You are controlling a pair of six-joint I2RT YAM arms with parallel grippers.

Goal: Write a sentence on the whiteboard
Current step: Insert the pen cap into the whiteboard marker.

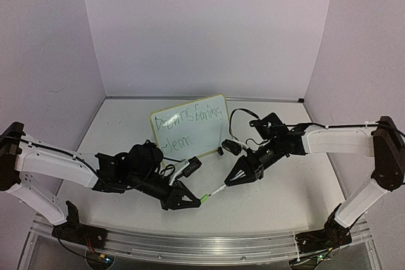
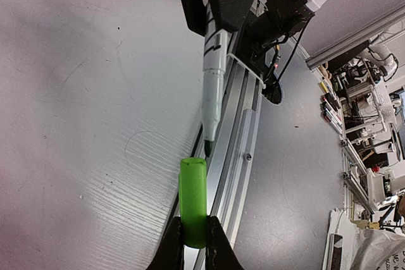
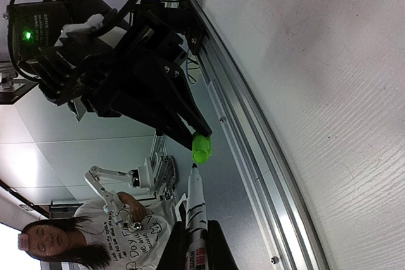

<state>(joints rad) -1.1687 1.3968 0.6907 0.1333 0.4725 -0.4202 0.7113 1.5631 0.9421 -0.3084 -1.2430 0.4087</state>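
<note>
The whiteboard [image 1: 189, 126] stands tilted at the table's middle rear, with a cream frame. The sentence [image 1: 188, 124] is on it in thin green handwriting, in two lines. My left gripper [image 1: 201, 201] is shut on a green marker cap [image 2: 193, 202], its open end pointing away. My right gripper [image 1: 229, 183] is shut on the white marker [image 3: 197, 210], whose tip points at the cap and sits just short of its mouth. The marker also shows in the left wrist view [image 2: 212, 90], and the cap in the right wrist view [image 3: 202, 148].
The two arms meet low over the near middle of the white table [image 1: 278, 188]. An aluminium rail [image 1: 202, 241] runs along the near edge. Lilac walls [image 1: 202, 30] enclose the back and sides. A person [image 3: 82, 238] sits beyond the table's near edge.
</note>
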